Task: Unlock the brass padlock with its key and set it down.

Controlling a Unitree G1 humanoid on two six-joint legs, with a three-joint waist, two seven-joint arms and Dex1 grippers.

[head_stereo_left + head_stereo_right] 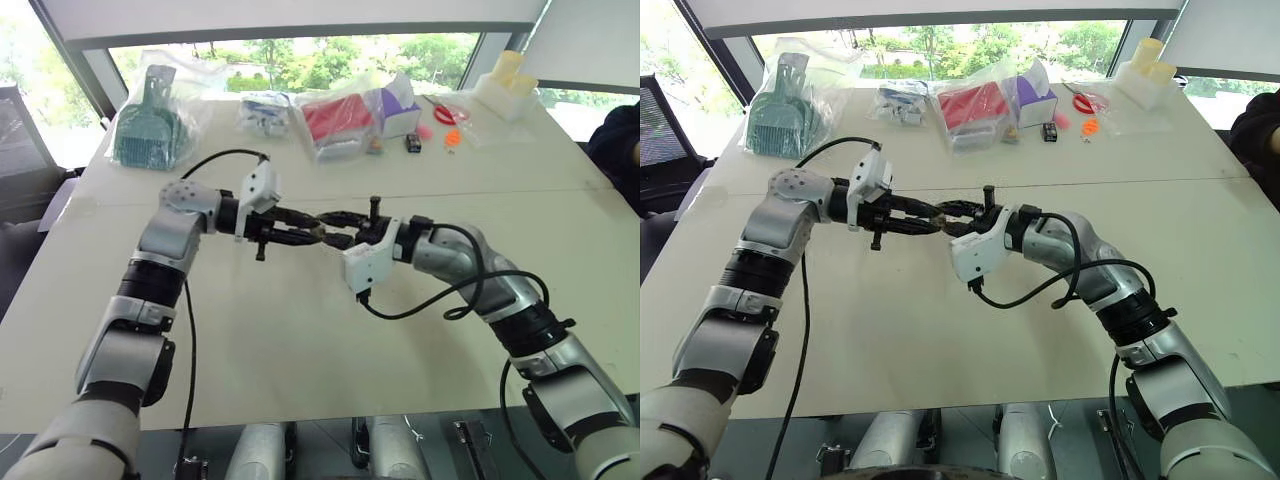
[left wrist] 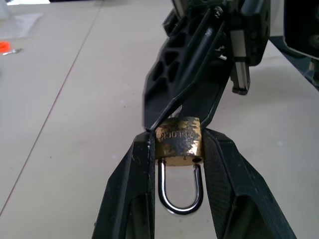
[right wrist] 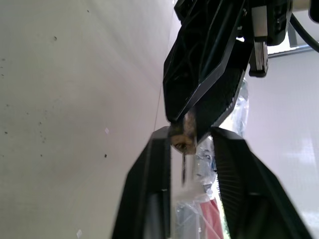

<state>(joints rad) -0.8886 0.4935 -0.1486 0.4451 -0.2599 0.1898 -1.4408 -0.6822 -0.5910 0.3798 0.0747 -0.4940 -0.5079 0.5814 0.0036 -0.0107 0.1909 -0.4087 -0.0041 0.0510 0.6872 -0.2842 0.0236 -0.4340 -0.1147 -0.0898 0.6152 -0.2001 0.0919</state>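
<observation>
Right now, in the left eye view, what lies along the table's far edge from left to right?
Bagged teal dustpan → bagged blue-and-white item → bagged red item → purple box → small dark box → red scissors → cream containers.

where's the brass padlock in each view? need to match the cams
Left eye view: brass padlock mid-frame, above the table, where the two hands meet.
Right eye view: same meeting point, slightly left of centre.
Left wrist view: centre, brass body clamped between the left hand's fingers, shackle towards the camera.
Right wrist view: centre, between the right hand's fingertips.
Shared landmark: the table seam.
</observation>
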